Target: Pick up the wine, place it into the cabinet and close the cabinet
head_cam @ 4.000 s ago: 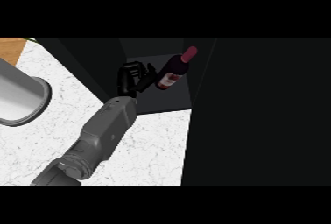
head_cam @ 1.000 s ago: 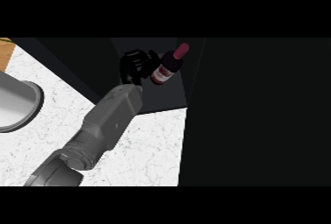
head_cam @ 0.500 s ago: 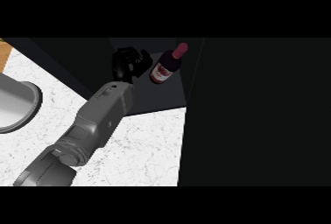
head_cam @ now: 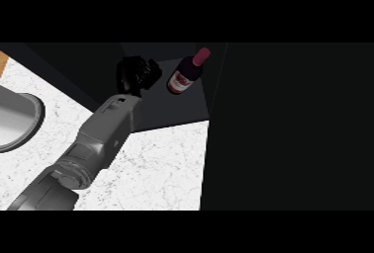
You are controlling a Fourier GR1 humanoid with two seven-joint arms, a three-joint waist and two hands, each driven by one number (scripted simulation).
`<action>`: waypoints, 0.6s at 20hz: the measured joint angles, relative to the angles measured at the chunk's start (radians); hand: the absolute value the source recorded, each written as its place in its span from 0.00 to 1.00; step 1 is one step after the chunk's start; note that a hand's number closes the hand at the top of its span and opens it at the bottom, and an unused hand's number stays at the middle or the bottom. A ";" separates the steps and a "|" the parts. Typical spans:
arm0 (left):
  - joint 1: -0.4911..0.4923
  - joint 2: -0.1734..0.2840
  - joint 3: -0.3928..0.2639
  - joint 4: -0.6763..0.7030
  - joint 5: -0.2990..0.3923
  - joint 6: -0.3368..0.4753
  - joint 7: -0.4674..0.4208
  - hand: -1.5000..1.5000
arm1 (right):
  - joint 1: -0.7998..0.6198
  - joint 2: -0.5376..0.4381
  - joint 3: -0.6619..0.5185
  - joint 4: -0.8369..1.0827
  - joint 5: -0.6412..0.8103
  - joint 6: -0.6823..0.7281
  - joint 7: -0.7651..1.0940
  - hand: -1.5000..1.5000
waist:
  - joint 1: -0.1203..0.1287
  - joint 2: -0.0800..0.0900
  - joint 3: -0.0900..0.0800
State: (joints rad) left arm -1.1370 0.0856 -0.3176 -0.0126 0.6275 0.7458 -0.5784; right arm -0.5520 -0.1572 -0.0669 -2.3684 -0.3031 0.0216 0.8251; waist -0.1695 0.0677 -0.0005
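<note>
At the far left a round metal vessel (head_cam: 13,121) sat on the counter (head_cam: 161,168), cut off by the edge and well apart from the work. A grey forearm (head_cam: 95,143) crossed the counter from the lower left, and we took it for the left one. It ended in the left hand (head_cam: 137,74), which lay over the dark floor of the cabinet (head_cam: 171,111). Black on near-black, the hand hid its own shape, and we could not tell whether it was spread or closed.

Just to its right was the wine (head_cam: 184,76), inside the cabinet with its red cap toward the upper right. It seemed apart from the hand, though only narrowly. We could not say whether it stood or leaned.

We judged the placing done and the closing not yet. The hand was so near that a sideways brush on the way out could tip or roll the wine. Further right a wide black panel (head_cam: 292,123) filled the view. If that was the door, swinging it while the forearm lay across the opening would catch the arm.
</note>
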 measured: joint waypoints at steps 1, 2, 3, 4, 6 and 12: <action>0.001 0.001 -0.006 -0.002 -0.007 0.008 0.009 1.00 | -0.002 -0.001 -0.001 0.000 0.000 0.002 -0.002 0.00 | -0.001 0.001 0.000; 0.001 0.001 -0.012 -0.002 -0.013 0.016 0.019 1.00 | -0.003 -0.002 0.001 0.001 0.000 0.004 -0.001 0.00 | -0.002 0.001 0.000; 0.005 0.004 -0.021 -0.004 -0.022 0.014 0.024 0.00 | -0.001 -0.003 0.002 0.001 -0.001 0.006 -0.001 0.00 | -0.004 0.002 0.000; 0.007 0.004 -0.025 -0.003 -0.027 0.008 0.029 0.00 | -0.004 -0.003 0.001 0.001 -0.001 0.007 -0.002 0.00 | -0.006 0.003 -0.001; 0.008 0.005 -0.025 -0.001 -0.028 -0.005 0.039 0.00 | -0.006 -0.003 0.006 0.000 -0.002 0.010 -0.002 0.00 | -0.008 0.002 -0.001; 0.009 0.007 -0.015 -0.007 -0.018 -0.032 0.071 0.00 | -0.003 0.004 0.012 0.000 -0.001 0.005 -0.006 0.00 | -0.006 0.002 -0.002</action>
State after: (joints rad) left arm -1.1280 0.0923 -0.3329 -0.0191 0.6096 0.7137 -0.5072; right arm -0.5549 -0.1533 -0.0553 -2.3685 -0.3042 0.0270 0.8192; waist -0.1758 0.0698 -0.0029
